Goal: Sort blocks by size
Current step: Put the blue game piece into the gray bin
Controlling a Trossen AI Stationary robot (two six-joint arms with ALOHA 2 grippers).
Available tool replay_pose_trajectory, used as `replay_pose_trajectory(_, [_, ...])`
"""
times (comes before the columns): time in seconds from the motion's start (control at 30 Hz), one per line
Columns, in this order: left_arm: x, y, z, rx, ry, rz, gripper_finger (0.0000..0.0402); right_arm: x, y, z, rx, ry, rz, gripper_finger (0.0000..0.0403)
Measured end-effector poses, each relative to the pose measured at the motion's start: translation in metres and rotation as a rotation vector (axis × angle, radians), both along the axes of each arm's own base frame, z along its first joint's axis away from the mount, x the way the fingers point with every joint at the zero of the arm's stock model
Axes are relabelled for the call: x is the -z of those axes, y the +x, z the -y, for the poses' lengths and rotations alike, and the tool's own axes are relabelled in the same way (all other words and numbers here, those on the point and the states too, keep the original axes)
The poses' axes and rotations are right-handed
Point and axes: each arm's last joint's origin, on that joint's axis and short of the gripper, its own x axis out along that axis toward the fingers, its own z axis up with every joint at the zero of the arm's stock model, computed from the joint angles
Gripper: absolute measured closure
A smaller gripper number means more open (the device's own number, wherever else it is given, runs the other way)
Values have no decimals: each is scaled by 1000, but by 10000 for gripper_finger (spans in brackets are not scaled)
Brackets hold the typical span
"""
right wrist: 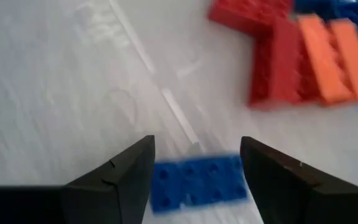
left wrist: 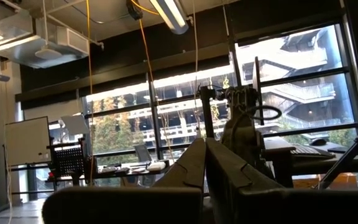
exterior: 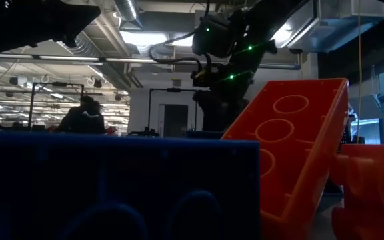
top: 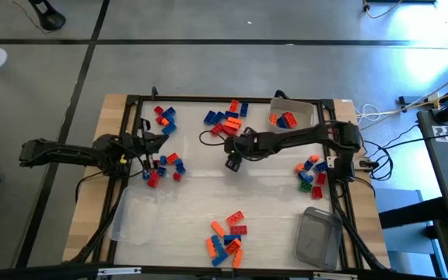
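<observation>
Blue plastic, with round studs on its top, lies between the two dark fingers of the right hand (right wrist: pixel 194 180): it is a flat blue brick (right wrist: pixel 197 182), and the fingers stand at its two ends with the jaws wide. From these pictures I cannot tell if the fingers press it or only stand beside it. In the high view this right hand (top: pixel 234 162) is over the middle of the bench (top: pixel 201 194), which has a pale, smooth, slightly shiny top inside a dark frame on a wooden base.

The blocks (top: pixel 225 118) are small studded bricks in red, orange and blue, with a few green. They lie in separate heaps: one at the far edge near the middle, one near the far left corner (top: pixel 164 117), one by the left edge (top: pixel 164 166), one by the right edge (top: pixel 311 173), and one at the near edge in the middle (top: pixel 227 237). Some red and orange bricks lie in a clear tub (top: pixel 292 115) at the far right corner. A second clear tub (top: pixel 320 237) stands near the near right corner, and a flat clear tub (top: pixel 137 219) lies at the near left.

The left hand (top: pixel 155 142) waits at the left edge of the bench, its fingers closed together with nothing between them.

Free room is in the centre of the bench and between the near heaps and the tubs.
</observation>
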Motion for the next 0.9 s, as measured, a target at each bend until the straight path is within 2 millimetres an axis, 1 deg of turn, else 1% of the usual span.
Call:
replay_pose_trajectory(0.07, [0, 0, 0, 0, -1, 0, 402, -2, -4, 0, 26, -2, -26, 166])
replay_pose_trajectory(0.2, [0, 0, 0, 2, -3, 0, 402, 2, -11, -1, 46, 12, -100, 166])
replay_pose_trajectory(0.47, [0, 0, 0, 1, -3, 0, 402, 6, -19, -3, 23, -6, -207, 166])
replay_pose_trajectory(0.7, [0, 0, 0, 1, -3, 1, 402, 8, -19, -3, -58, -32, -248, 166])
replay_pose_trajectory(0.9, [0, 0, 0, 2, -3, 0, 402, 23, -15, 3, -88, -143, -315, 166])
